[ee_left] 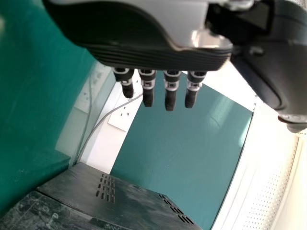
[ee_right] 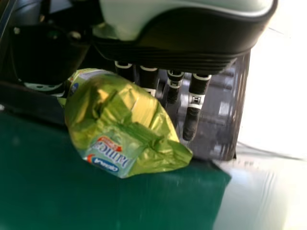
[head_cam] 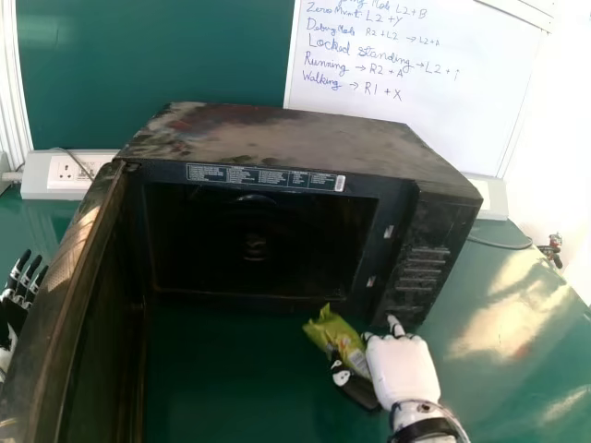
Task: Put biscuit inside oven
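Okay so, labels first: the biscuit packet (ee_right: pixel 120 112) had a pale patch with red and blue badges and some lettering on it, and the black oven (head_cam: pixel 286 138) past the right hand (head_cam: pixel 404 366) had a label strip (head_cam: pixel 263 177) over its opening, print set out in little columns. Farther off beyond that hand stood one whiteboard (head_cam: pixel 416 55) with lines of dark handwriting and arrows. The packet itself was a shiny yellow-green wrapper, super crinkly, bunched up and creased toward one end. I counted one packet, one oven and one open door (head_cam: pixel 103 295), the door standing between the two hands. The right hand had the packet pinched between its thumb and fingers, one finger sticking out pretty straight beside it. That put the packet just outside the oven, in front of the opening near its lower right corner, with the green table (head_cam: pixel 222 388) under the hand. Couldn't tell if the packet touched the oven's front edge. The left hand (head_cam: pixel 18 291) was on the outer side of the door, fingers straight with small gaps between them, nothing pinched. A white socket box (head_cam: pixel 35 175) sat beyond that hand, a bit toward the oven.
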